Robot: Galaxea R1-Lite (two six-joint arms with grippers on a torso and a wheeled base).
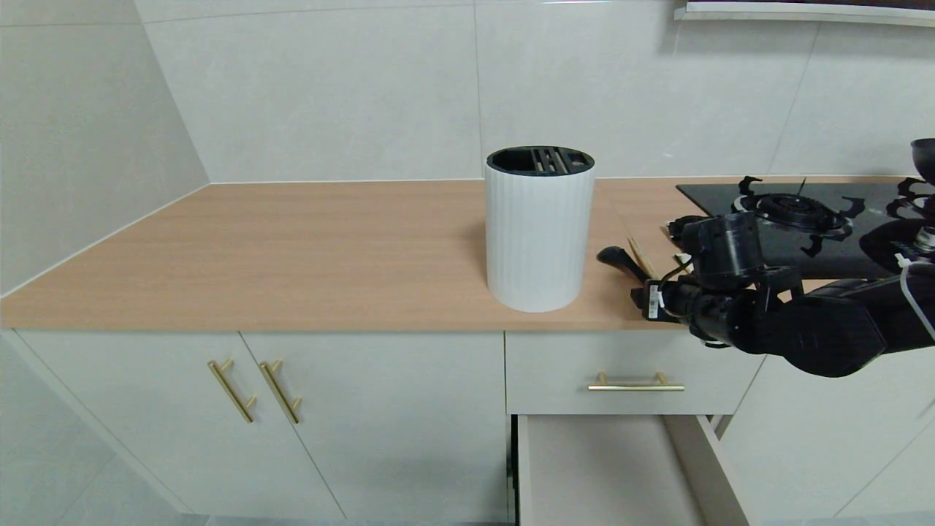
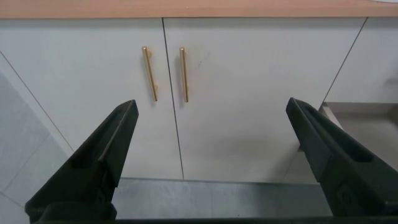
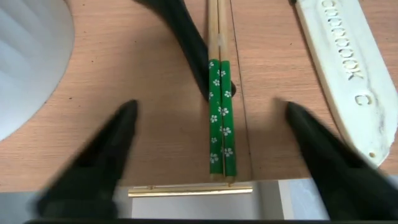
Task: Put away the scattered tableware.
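Our right arm is held out low, our right gripper facing down, spread wide. Our left gripper is spread wide too.

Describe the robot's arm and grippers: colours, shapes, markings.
The right arm is black, with bulky rounded links, a cylindrical wrist housing and white cable ties. The left gripper and right gripper have plain black fingers, wedge-shaped and tapering towards the tips.

Utensil holder stood on countertop. Chopsticks laid right of holder, by front edge. Utensil handle laid between holder and chopsticks, touching chopsticks. Flat utensil laid farther right. Gas stove set at right rear. Open drawer found under shut drawer.
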